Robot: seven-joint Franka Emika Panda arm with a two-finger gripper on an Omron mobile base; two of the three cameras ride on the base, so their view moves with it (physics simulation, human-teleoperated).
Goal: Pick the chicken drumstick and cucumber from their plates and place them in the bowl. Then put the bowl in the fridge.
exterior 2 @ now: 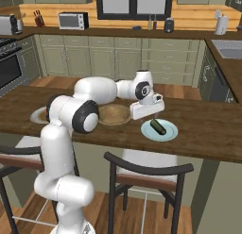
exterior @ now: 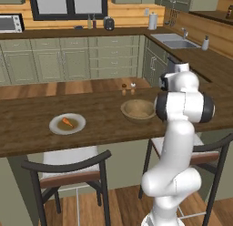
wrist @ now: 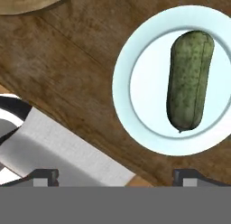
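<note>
The gripper [exterior 2: 150,116] hung just above the wooden counter [exterior 2: 208,129] in the middle of the right base view, pointing down beside the pale plate [exterior 2: 170,134] that carried the cucumber [exterior 2: 158,126]; in the hand view its two dark fingertips [wrist: 45,177] stood wide apart at the bottom corners with nothing between them, so the jaws were spread and empty. The cucumber lay in the upper right of the hand view, lengthwise on its plate and off to one side of the fingers rather than between them, which suggests the hand was lining up over it and had yet to centre and descend. The bowl [exterior 2: 113,114] sat just to the left of that plate in the right base view, close enough for a short carry, and looked empty in the left base view. The chicken drumstick [exterior: 67,122] rested on the other plate [exterior: 57,127] at the left of the left base view, well apart from the bowl along the same counter. Both foods lay on their plates, so the task appeared to be at its first pick. A stool seat showed below the counter edge.
</note>
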